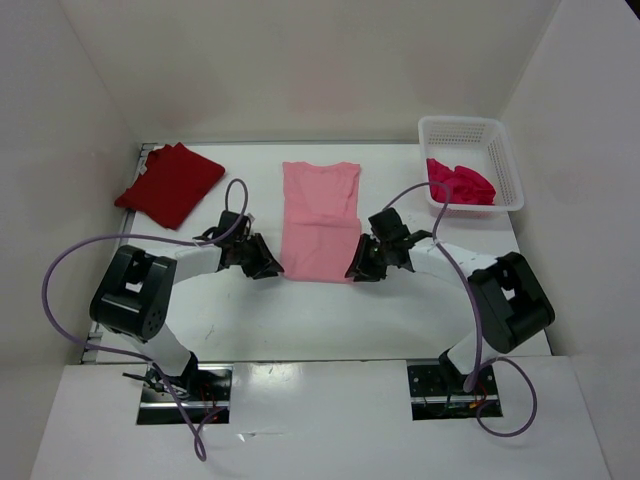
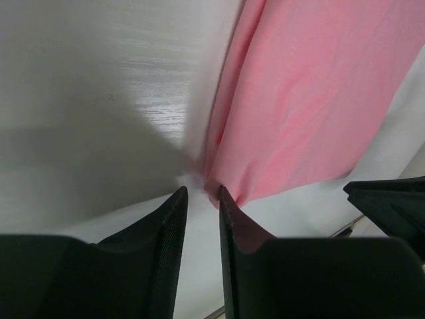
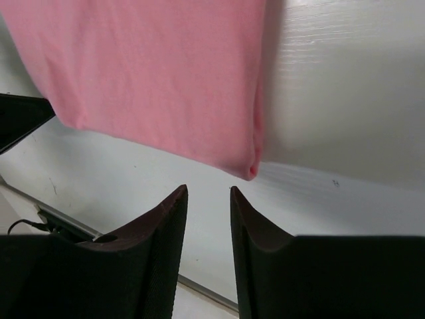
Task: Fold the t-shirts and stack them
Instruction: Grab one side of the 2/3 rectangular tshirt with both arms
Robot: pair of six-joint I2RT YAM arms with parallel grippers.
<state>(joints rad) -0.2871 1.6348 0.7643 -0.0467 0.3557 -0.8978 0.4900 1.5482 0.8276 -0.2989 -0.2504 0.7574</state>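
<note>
The light pink t-shirt lies flat in the table's middle as a long folded strip. My left gripper is open at its near left corner, and the pink cloth touches the right fingertip. My right gripper is open at its near right corner, just short of the pink cloth. The dark red t-shirt lies folded at the far left. The crimson-magenta t-shirt sits crumpled in the white mesh basket.
The basket stands at the far right of the table. White walls close in the table on the left, back and right. Both arms' purple cables loop above the table.
</note>
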